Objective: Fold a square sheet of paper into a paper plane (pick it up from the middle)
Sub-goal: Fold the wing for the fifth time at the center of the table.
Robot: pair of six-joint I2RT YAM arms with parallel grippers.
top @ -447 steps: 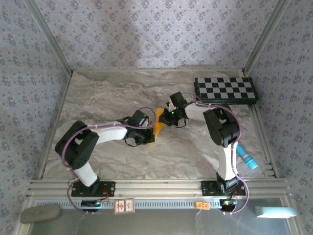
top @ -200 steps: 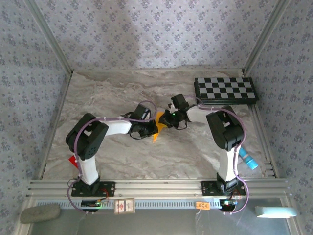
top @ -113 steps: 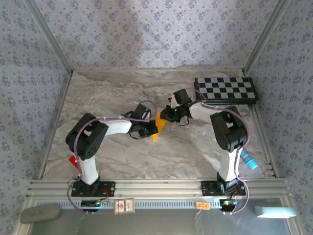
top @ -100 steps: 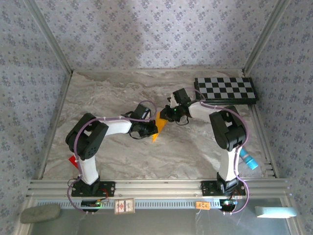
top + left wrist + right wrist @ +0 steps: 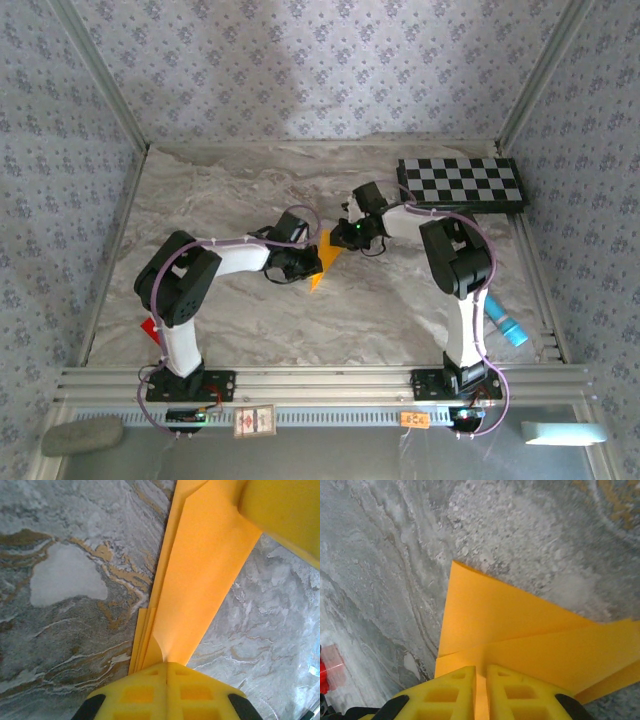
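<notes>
- Over the past two seconds, the left gripper (image 5: 303,262) has stayed with the right gripper (image 5: 345,237) at the sheet of paper (image 5: 322,264), mid-table (image 5: 200,200); with layers already stacked, folding looks well under way.
- Right fingers (image 5: 445,692) are slightly apart over the sheet; left fingers (image 5: 135,692) are pressed together at its narrow end.
- Whether paper sits between the left fingers is unclear, and both wrists hide the fold's outline from above.

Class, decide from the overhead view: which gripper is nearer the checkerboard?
Right. The right gripper sits left of the checkerboard, toward the arm bases. The left gripper is farther off, on the other side of the folded paper.
</notes>
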